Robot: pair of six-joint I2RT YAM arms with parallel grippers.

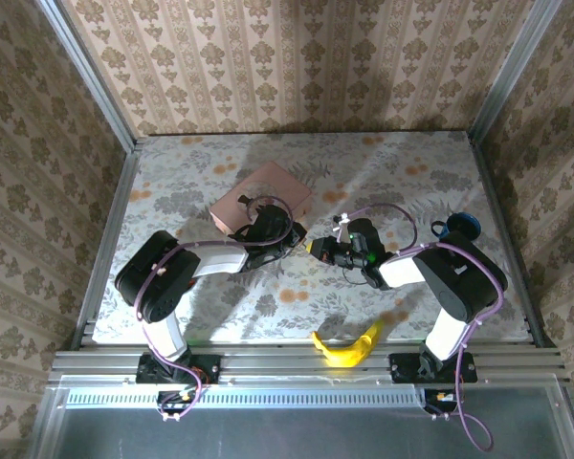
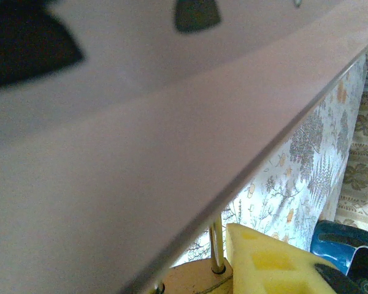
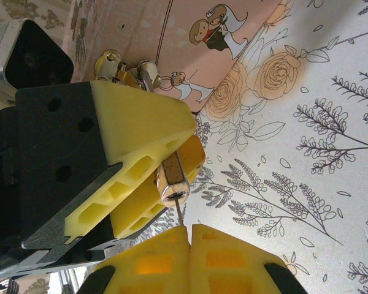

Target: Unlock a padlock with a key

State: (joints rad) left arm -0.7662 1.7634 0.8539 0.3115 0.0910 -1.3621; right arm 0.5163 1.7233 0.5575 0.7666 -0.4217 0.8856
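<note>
Your left end effector (image 3: 187,144) was clamped on the padlock (image 3: 172,182), just beside the pink tin (image 3: 233,55) on the bench (image 3: 306,184). Your right end effector (image 3: 190,231) was pinched together on the key (image 3: 179,215), whose tip met the padlock's keyhole.

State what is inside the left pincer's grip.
The left pincer holds the small brass-coloured metal padlock, keyhole end showing. Its yellow fingers cover the rest of the body.
</note>
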